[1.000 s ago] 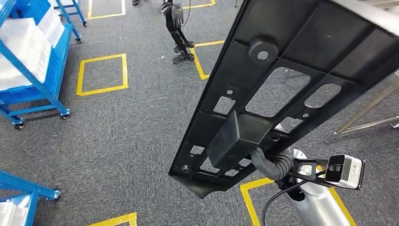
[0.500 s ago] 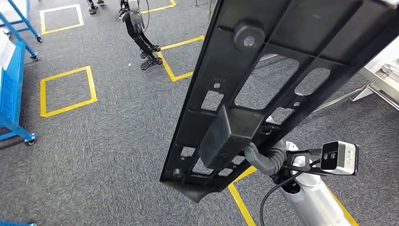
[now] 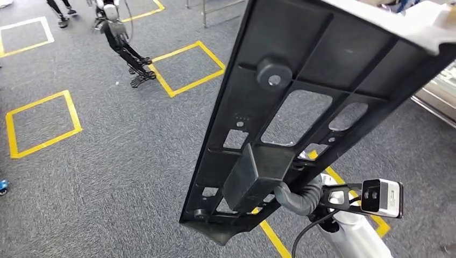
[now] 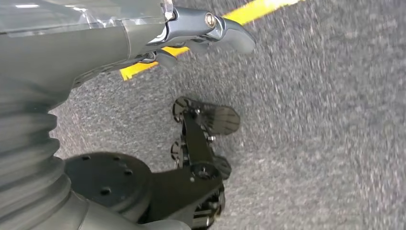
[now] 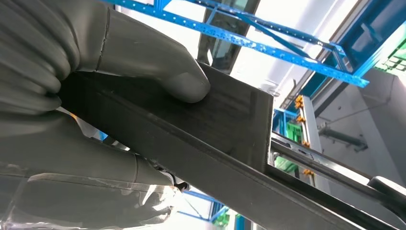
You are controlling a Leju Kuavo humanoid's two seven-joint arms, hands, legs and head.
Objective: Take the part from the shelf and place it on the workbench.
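part (image 3: 301, 107): long flat black plastic panel, ribbed on the face we see; we note a round boss with a centre hole up near the 12 o'clock end, two big oblong cut-outs mid-length, several small square cut-outs lower down, and a solid box-shaped block (image 3: 255, 174) sticking out near the lower end. Lower tip is pointed with a small knob at the corner.
part position: held up in the air over the floor, tilted, running from about 7 o'clock to 1 o'clock across the head view; far end leaves the frame at the top right.
right hand (image 3: 298, 193): clamped on the part at the box-shaped block; in the right wrist view we see the grey thumb (image 5: 158, 72) pressed flat on the block's side and other fingers wrapped under the panel edge.
right arm: silver forearm (image 3: 355, 236) comes up from 5 o'clock, with the wrist camera (image 3: 382, 198) just beside the hand.
left hand (image 4: 201, 31): hangs over the floor holding nothing; fingertips look loosely curled, and we cannot tell whether apart or together.
floor (image 3: 107, 161): grey carpet with yellow tape squares (image 3: 40, 123) at 9 and 11 o'clock.
other robot (image 3: 121, 43): dark legged figure standing at 11 o'clock, well apart from the part.
desk (image 3: 435, 99): pale edge at 3 o'clock, partly hidden by the part.
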